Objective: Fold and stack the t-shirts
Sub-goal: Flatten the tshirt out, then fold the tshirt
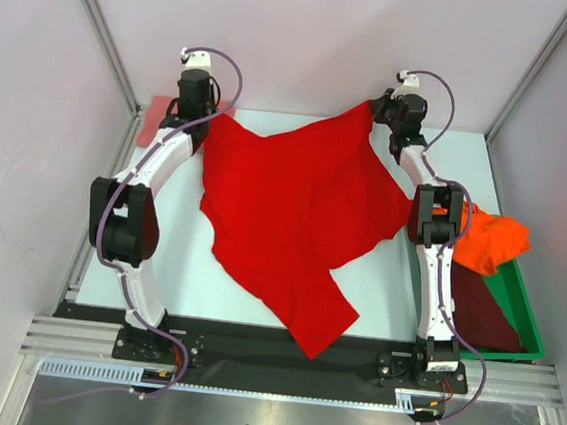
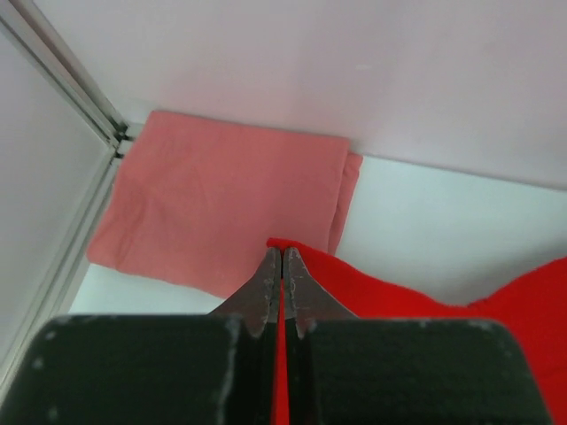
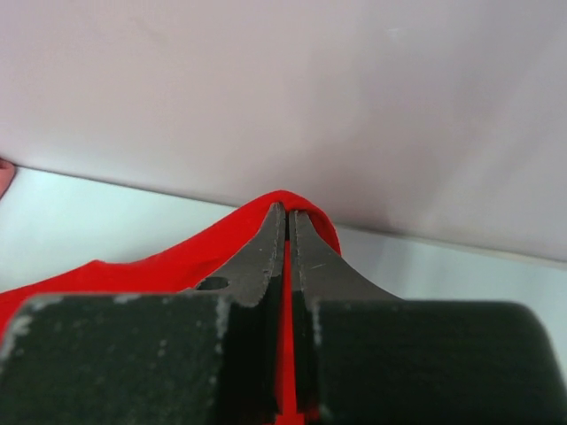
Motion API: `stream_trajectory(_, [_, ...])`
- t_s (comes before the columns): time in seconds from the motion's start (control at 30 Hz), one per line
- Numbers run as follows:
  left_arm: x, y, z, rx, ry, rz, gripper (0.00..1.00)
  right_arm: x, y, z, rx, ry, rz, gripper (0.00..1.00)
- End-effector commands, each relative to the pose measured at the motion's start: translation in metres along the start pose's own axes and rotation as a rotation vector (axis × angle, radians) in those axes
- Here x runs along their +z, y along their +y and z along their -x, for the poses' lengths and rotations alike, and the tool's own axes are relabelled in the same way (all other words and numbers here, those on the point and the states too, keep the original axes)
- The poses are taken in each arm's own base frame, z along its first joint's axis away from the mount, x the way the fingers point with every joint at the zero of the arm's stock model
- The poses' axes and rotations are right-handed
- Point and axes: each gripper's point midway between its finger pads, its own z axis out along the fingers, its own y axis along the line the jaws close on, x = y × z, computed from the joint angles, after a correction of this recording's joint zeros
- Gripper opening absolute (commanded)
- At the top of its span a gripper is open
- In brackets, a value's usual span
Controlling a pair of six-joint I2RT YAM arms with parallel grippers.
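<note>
Red t-shirt [image 1: 293, 214] lay spread across the middle of the table [image 1: 376, 292], its far edge pinched at both ends. The left claw [image 2: 282, 252] and right claw [image 3: 290, 208] were each pressed tight on red cloth. Thin, floppy stuff; I'd guess it sags and drags, so grab corners or hem. Salmon-pink one [image 2: 213, 195] sat folded in the far-left corner.
</note>
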Motion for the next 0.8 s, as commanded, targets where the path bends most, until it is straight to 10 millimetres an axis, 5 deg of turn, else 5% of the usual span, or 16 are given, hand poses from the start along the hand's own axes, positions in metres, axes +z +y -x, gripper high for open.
stream_trajectory(0.0, [-0.015, 0.017, 0.068, -0.049, -0.150, 0.068, 0.00, 0.005, 0.003, 0.045, -0.023, -0.124, 0.011, 0.00])
stream_trajectory(0.37, [-0.040, 0.081, 0.067, -0.070, -0.163, 0.320, 0.00, 0.013, 0.002, 0.046, 0.021, -0.188, 0.019, 0.00])
stream_trajectory(0.77, [-0.019, 0.072, 0.062, -0.071, -0.137, 0.273, 0.00, 0.010, 0.005, 0.083, -0.001, -0.299, 0.007, 0.00])
